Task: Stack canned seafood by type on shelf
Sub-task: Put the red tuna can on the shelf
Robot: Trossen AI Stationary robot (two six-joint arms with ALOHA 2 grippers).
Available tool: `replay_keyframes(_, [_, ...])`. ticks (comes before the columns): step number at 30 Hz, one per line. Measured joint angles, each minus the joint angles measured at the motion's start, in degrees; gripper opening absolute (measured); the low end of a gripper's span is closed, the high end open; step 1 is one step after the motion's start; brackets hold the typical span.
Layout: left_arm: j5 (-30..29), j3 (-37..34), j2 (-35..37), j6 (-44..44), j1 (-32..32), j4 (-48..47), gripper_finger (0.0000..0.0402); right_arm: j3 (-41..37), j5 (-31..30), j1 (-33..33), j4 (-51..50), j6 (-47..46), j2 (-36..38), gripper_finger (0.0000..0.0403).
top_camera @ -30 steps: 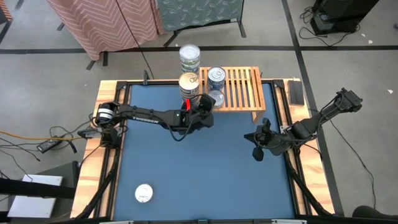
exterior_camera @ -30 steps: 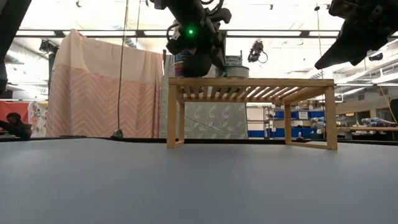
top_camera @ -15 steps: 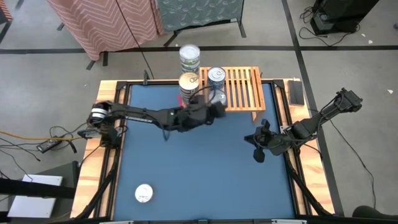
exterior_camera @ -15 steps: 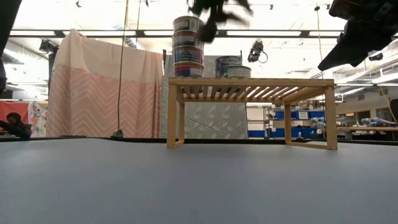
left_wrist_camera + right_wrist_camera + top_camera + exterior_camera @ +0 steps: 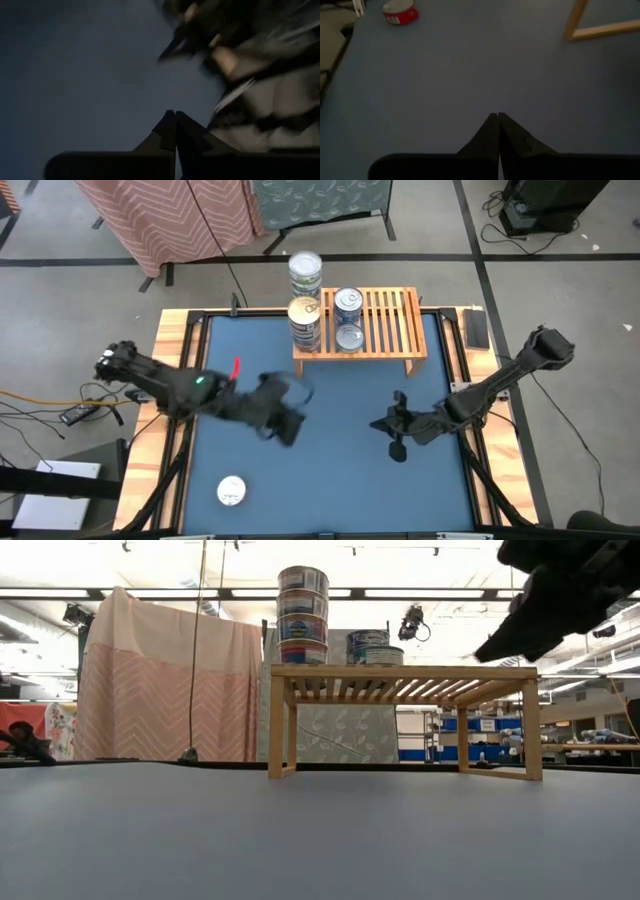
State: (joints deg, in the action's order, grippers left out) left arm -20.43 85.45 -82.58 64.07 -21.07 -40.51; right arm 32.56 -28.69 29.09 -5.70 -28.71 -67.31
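The light-wood shelf (image 5: 375,325) stands at the table's far side. Two stacks of tins (image 5: 304,320) (image 5: 305,270) stand at its left end, with two silver-topped tins (image 5: 348,302) (image 5: 349,337) beside them; in the low view the tall stack (image 5: 303,615) and the lower tins (image 5: 368,646) rest on the slatted top. One loose tin (image 5: 231,491) lies on the blue table near its left front; the right wrist view shows it (image 5: 400,11) with a red label. My left gripper (image 5: 288,426) is shut and empty over the table's middle left. My right gripper (image 5: 396,442) is shut and empty, right of centre.
The shelf's near legs (image 5: 277,720) stand on the blue mat; one leg shows in the right wrist view (image 5: 590,27). The table has a raised black frame (image 5: 170,340). A small dark object (image 5: 477,328) lies on the right rim. Open blue surface (image 5: 330,480) lies toward the front.
My left gripper has drawn back from the tins at the shelf's left end, going toward the table's near-left, and its arm has folded back. My right gripper has gone a little toward the table's left and near edge. The tins on the shelf have stayed put.
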Motion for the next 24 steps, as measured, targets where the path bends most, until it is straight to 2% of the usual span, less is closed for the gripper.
replay_keyframes(5, [-1.0,0.0,0.9,13.5,-10.4,-19.9,0.0005,0.0,0.0,-0.3,10.4,-1.7,-8.3,0.0002])
replay_keyframes(11, [1.1,-0.6,-3.5,28.6,-19.9,-37.4,0.0003,0.0,0.1,-0.4,14.3,-4.6,-12.1,0.0001])
replay_keyframes(20, [17.0,-0.5,-15.1,29.3,-27.5,-42.0,0.0002,0.0,0.0,-0.5,15.6,-4.7,-12.2,0.0000])
replay_keyframes(24, [26.7,-0.5,-20.9,29.3,-29.6,-41.9,0.0001,0.0,0.0,-0.5,15.6,-4.7,-12.2,0.0000])
